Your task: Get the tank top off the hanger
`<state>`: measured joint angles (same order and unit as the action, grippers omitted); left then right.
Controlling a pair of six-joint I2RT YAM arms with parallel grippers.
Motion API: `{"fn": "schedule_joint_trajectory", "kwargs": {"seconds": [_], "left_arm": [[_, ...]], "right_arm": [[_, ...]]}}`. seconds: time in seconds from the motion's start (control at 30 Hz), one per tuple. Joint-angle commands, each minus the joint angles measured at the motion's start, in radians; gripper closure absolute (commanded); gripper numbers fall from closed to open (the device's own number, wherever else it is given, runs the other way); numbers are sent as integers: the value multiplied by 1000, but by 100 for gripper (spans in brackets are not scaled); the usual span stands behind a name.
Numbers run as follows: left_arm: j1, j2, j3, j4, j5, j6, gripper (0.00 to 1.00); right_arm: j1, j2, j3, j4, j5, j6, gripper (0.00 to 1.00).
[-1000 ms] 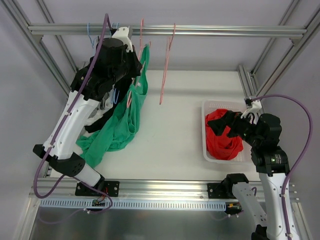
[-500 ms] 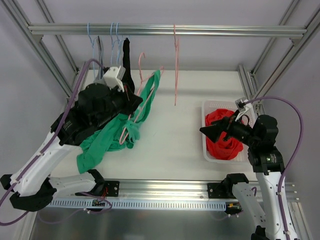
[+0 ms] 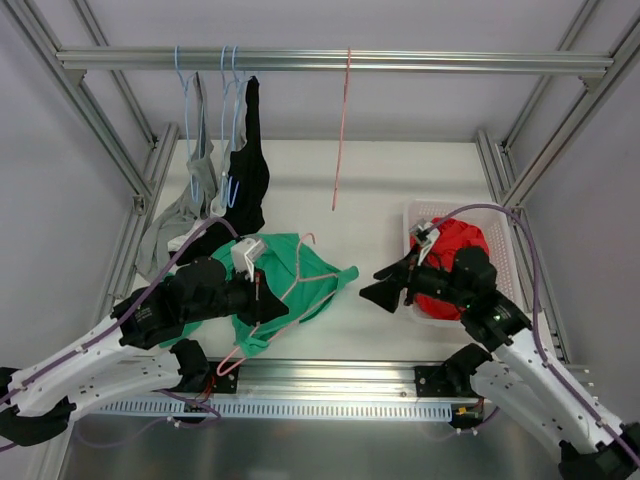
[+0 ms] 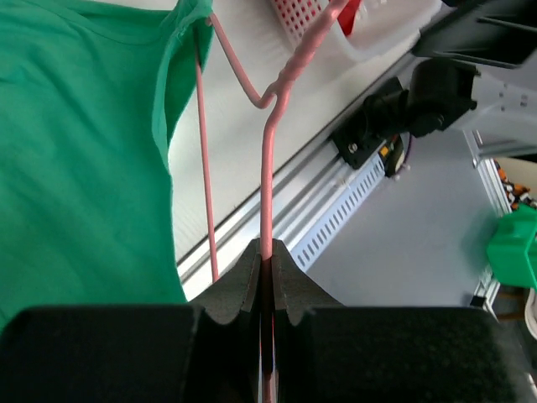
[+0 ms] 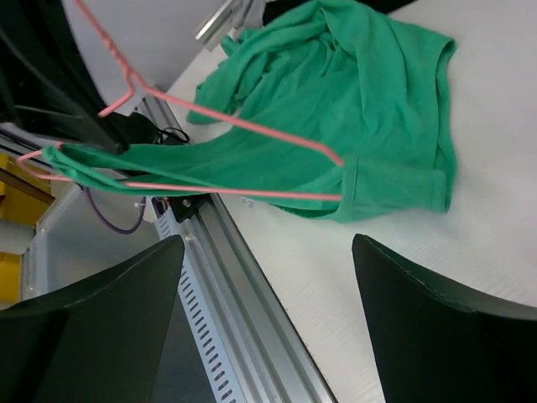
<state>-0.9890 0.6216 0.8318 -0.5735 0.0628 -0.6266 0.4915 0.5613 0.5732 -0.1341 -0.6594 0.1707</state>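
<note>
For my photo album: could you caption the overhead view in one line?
Left gripper clamps pink wire hanger inside green tank top; open right gripper faces it.

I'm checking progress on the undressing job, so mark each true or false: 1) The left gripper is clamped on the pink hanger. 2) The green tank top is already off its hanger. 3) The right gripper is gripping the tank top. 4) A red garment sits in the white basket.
1) True. The left gripper is shut on the wire of the pink hanger.
2) False. The green tank top lies on the table with the hanger wire threaded through its straps.
3) False. The right gripper is open and apart from the tank top, holding nothing.
4) True. The red garment lies in the white basket.
</note>
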Motion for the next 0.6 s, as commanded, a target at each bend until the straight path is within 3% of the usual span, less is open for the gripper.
{"fn": "schedule_joint_trajectory", "kwargs": {"seconds": [0.0, 0.07, 0.1, 0.2, 0.37, 0.47, 0.57], "left_arm": [[-45, -31, -17, 83, 83, -76, 100], [-68, -46, -13, 96, 54, -81, 100], [-71, -46, -13, 103, 45, -79, 100], [-77, -23, 3, 130, 58, -71, 100], [-96, 9, 26, 162, 72, -61, 100], [-100, 20, 36, 173, 81, -56, 100], [-102, 24, 46, 178, 78, -47, 100]], "right_arm": [[148, 69, -16, 162, 321, -16, 14], [202, 152, -28, 180, 446, -53, 16], [202, 188, -33, 209, 505, -50, 23], [211, 330, -35, 254, 503, -42, 29], [254, 394, -33, 264, 589, -83, 33], [256, 405, -29, 281, 571, -99, 56], [256, 404, -29, 291, 601, -103, 100]]}}
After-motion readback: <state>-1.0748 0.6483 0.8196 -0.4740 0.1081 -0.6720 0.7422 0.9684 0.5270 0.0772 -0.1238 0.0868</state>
